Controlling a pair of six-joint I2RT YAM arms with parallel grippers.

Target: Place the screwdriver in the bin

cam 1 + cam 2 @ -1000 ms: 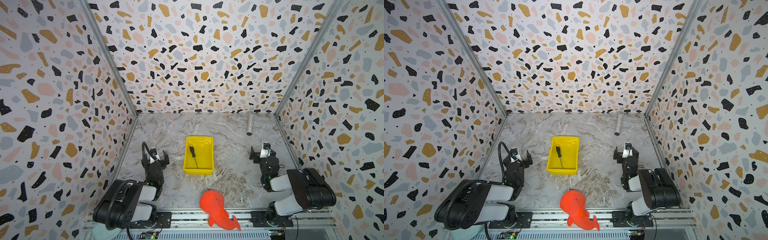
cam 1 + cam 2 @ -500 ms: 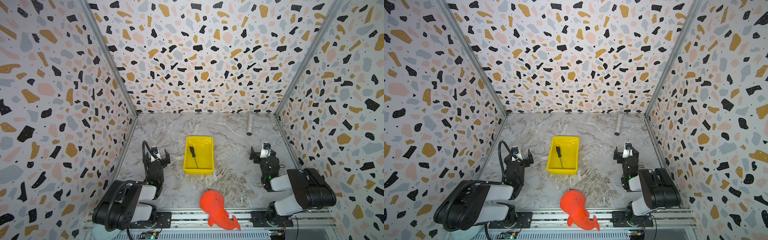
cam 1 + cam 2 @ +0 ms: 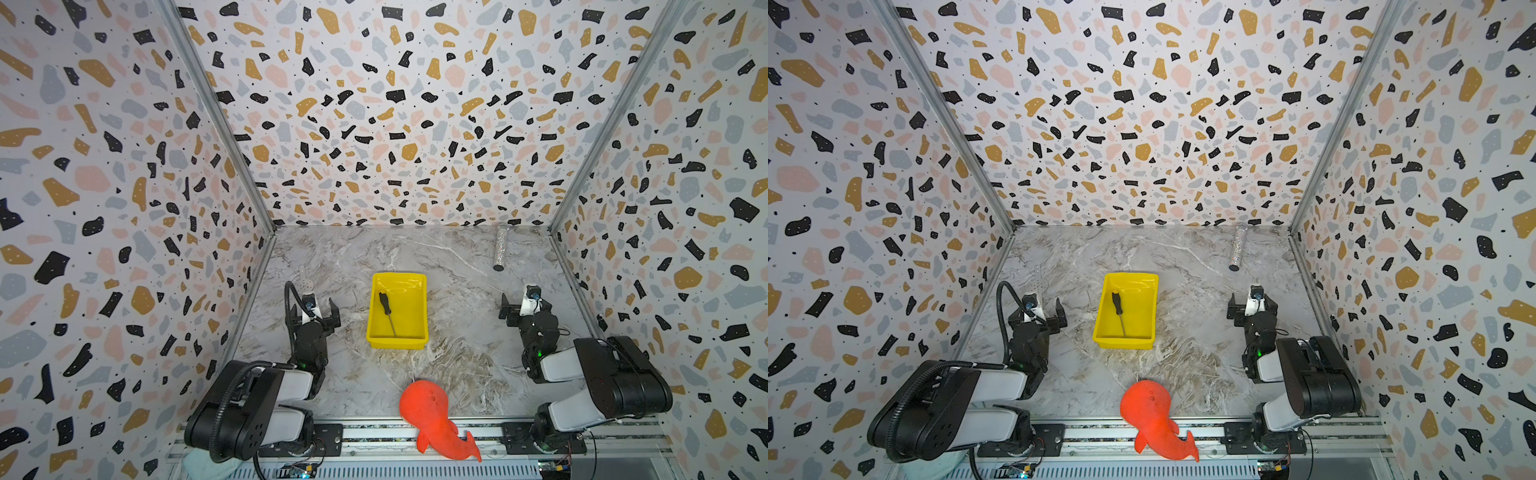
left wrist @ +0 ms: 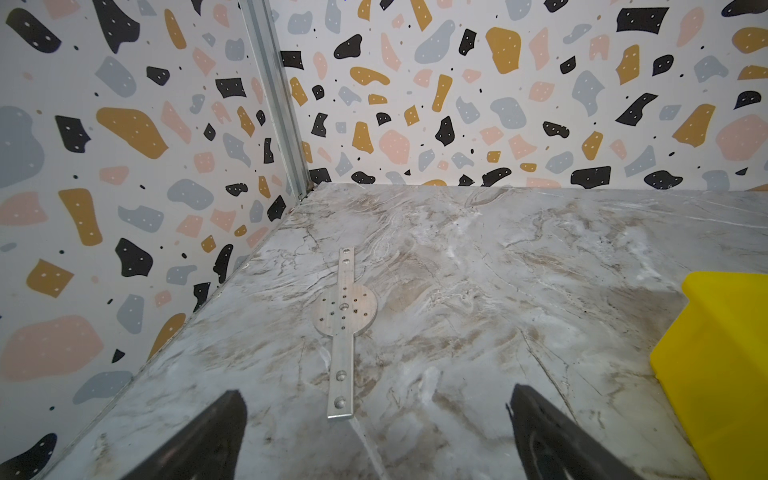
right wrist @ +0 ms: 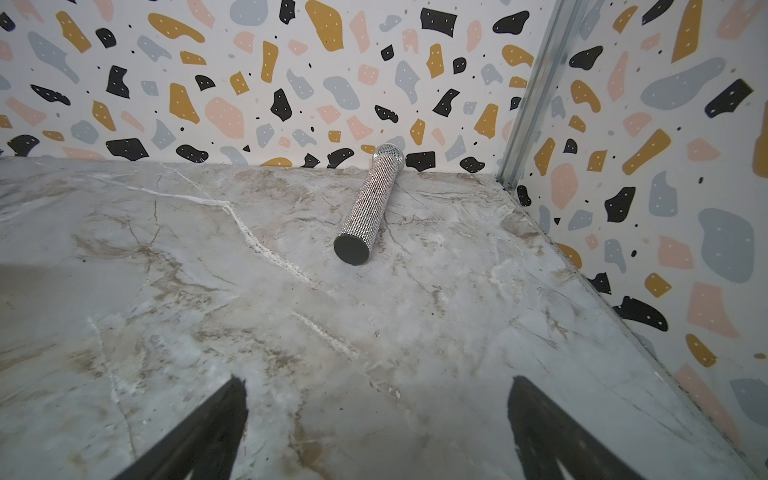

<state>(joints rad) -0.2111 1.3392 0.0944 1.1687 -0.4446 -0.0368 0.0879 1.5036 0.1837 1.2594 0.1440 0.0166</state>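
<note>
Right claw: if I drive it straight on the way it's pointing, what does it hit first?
Probably the glittery silver cylinder: its black end faces the open right claw almost dead ahead, with only tabletop between. It may pass just beside it; depth is unclear.

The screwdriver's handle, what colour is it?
Black, on the screwdriver lying in the yellow bin; clearest in a top view.

Bin centre, open tabletop both sides; orange toy front, cylinder far right.
</note>
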